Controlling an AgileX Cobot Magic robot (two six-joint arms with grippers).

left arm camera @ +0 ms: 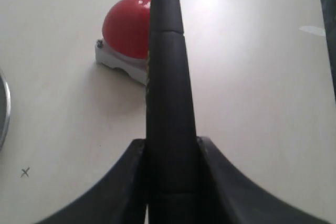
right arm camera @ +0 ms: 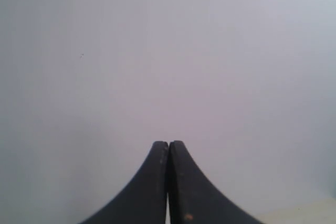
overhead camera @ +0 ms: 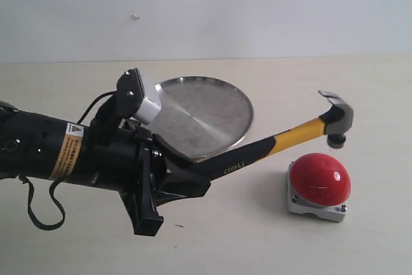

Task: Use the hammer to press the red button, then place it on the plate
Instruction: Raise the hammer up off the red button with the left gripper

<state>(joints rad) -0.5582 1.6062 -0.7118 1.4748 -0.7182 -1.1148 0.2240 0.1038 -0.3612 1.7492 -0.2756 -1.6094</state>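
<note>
My left gripper (overhead camera: pixel 193 175) is shut on the black grip end of the hammer (overhead camera: pixel 293 136). The handle slants up to the right, and its grey head (overhead camera: pixel 336 117) hangs just above the red button (overhead camera: pixel 319 178), a little behind it and apart from it. In the left wrist view the handle (left arm camera: pixel 169 87) runs between the jaws, with the red button (left arm camera: pixel 126 27) beyond it. The silver plate (overhead camera: pixel 228 94) lies behind the handle, partly covered by the arm. My right gripper (right arm camera: pixel 168 144) is shut on nothing and faces a blank wall.
The button sits on a square silver base (overhead camera: pixel 315 209) on the pale table. A small x mark (left arm camera: pixel 24 172) is drawn on the table near the plate's rim (left arm camera: pixel 4 111). The left arm's black body (overhead camera: pixel 58 149) fills the left side.
</note>
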